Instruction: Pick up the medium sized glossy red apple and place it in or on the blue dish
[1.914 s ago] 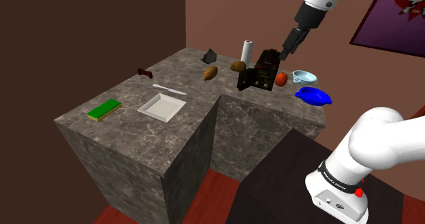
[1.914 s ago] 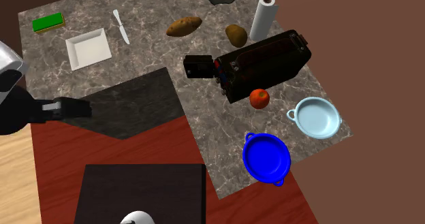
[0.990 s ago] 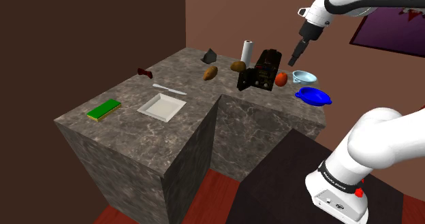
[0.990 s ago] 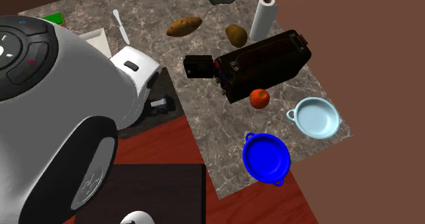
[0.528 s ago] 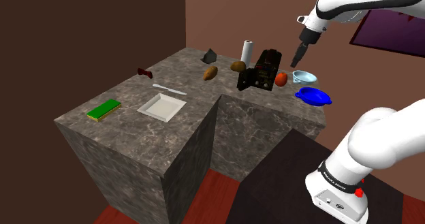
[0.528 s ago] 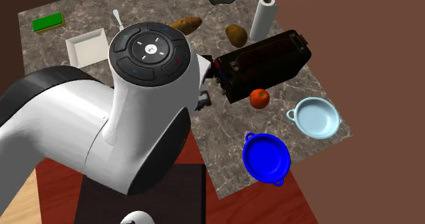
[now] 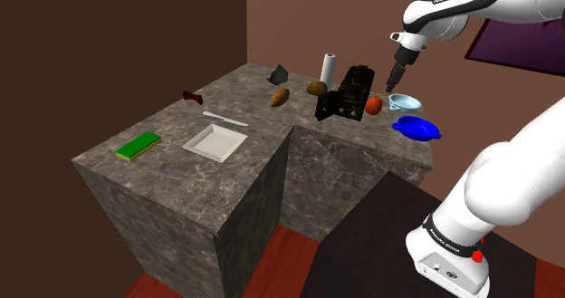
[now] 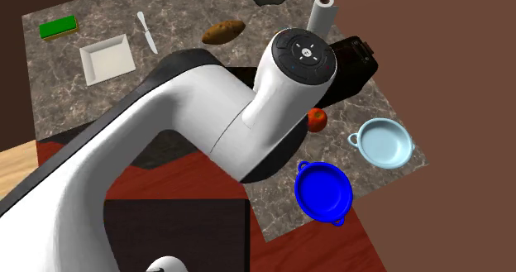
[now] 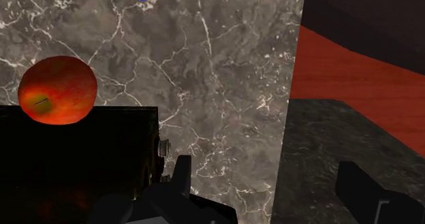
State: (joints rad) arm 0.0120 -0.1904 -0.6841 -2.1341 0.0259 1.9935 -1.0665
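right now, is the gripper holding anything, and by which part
Nothing is held. The gripper is open, with nothing between its fingers; the red apple sits untouched on the counter beside the black toaster.

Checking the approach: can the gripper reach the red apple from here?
Probably yes. The open gripper hangs above and aside of the apple, its top bare; the black toaster close beside may crowd a finger.

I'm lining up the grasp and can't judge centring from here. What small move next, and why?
Probably slide the gripper sideways toward the red apple before descending. In the wrist view the open fingers stand apart over the bare marbled countertop, and the apple sits off to one side beside the black toaster, not between them.
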